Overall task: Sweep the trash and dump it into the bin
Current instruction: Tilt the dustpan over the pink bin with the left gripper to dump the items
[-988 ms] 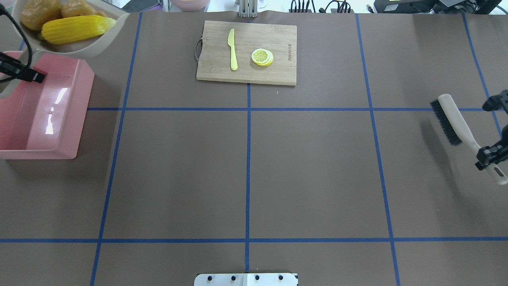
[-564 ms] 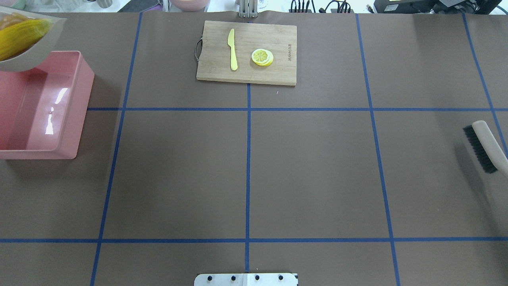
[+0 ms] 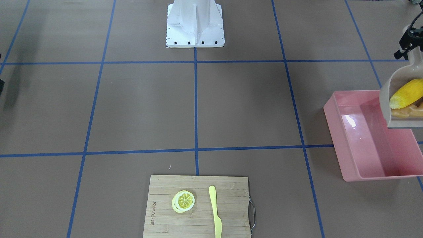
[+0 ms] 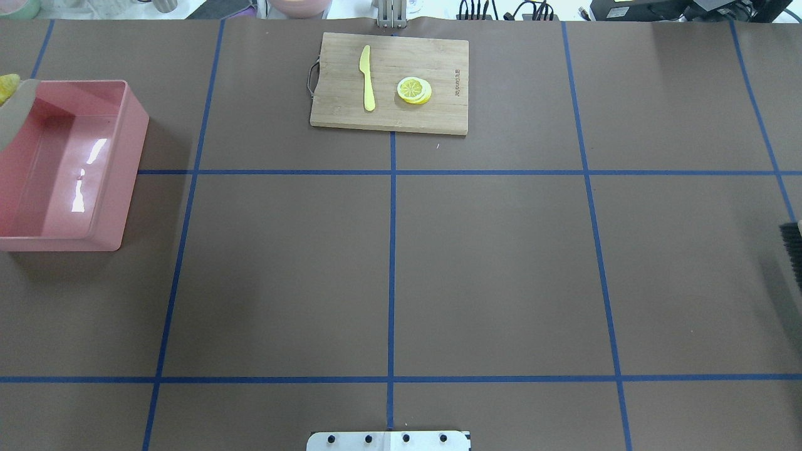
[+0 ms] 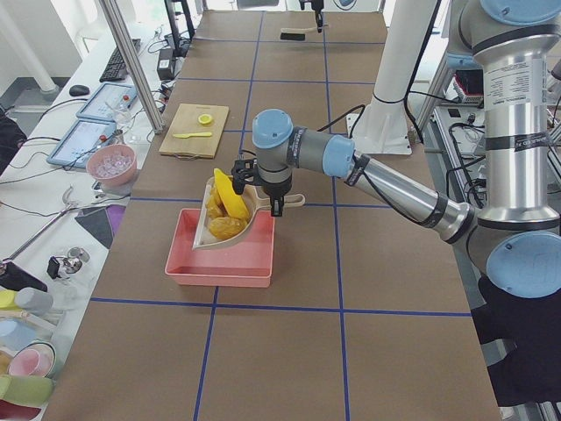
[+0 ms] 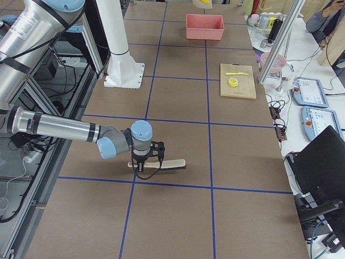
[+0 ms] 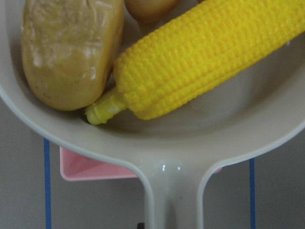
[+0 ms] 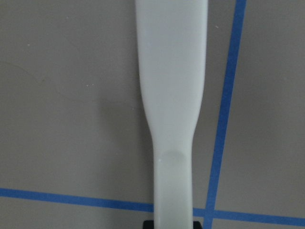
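— What has just changed on the table (image 4: 388,263)?
— A second ago my dustpan (image 3: 386,99) showed in part in the overhead view, by the far corner of the bin (image 4: 135,163). Now only a sliver of it is left at that view's left edge. The side view puts it above the pink tub, raised and, as far as I can tell, not touching it. My brush (image 6: 170,163) has gone the other way, out toward my right end of the table, with its bristles barely in frame

— And your grip?
— My left fingers (image 3: 405,41) are clamped on the dustpan's handle, and my right fingers (image 6: 144,157) are clamped on the brush's handle, low over the table

— So where does the task stand?
— I judge the sweeping done and the carry nearly so. The trash (image 5: 226,226) all rides in the pan, and the bin's glossy floor shows nothing on it. The tip is what's left

— Which way does the load point?
— The pan's open mouth faces away from my base, with the handle back toward me. The corn cob (image 7: 205,62) is the long piece. Its axis slants across the pan, stalk stub by the back wall near the handle. The potato (image 7: 66,52) touches that stub. A third brown piece, likely the ginger root (image 7: 150,5), peeks in just beyond. I expect the corn to slide out slantwise, not end-first
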Motion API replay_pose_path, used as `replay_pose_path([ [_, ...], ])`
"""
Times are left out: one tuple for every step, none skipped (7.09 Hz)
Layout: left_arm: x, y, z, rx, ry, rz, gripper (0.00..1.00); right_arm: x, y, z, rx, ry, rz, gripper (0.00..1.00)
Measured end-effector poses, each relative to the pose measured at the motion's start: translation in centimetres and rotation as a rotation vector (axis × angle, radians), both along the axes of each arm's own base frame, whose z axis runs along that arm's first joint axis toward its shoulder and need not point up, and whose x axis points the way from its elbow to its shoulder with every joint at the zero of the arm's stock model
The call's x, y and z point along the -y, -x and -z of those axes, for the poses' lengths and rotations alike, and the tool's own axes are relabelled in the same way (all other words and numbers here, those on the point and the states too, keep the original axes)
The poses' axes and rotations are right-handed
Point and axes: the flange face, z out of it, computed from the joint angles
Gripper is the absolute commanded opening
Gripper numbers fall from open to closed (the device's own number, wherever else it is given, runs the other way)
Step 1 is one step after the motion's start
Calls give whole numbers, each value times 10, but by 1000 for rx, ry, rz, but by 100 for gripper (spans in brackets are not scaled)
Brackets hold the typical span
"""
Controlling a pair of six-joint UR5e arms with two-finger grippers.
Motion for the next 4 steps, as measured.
replay_pose_path([
  [-11,-5,2,4,48,-21,0,-1,4,2,25,34,-20,0],
  [-18,-15,6,6,92,-51,0,1,11,5,48,65,-23,0],
  [-20,-29,10,9,127,-86,0,1,19,8,60,85,-11,0],
  [-21,-46,12,11,165,-130,0,1,29,10,64,98,7,0],
])
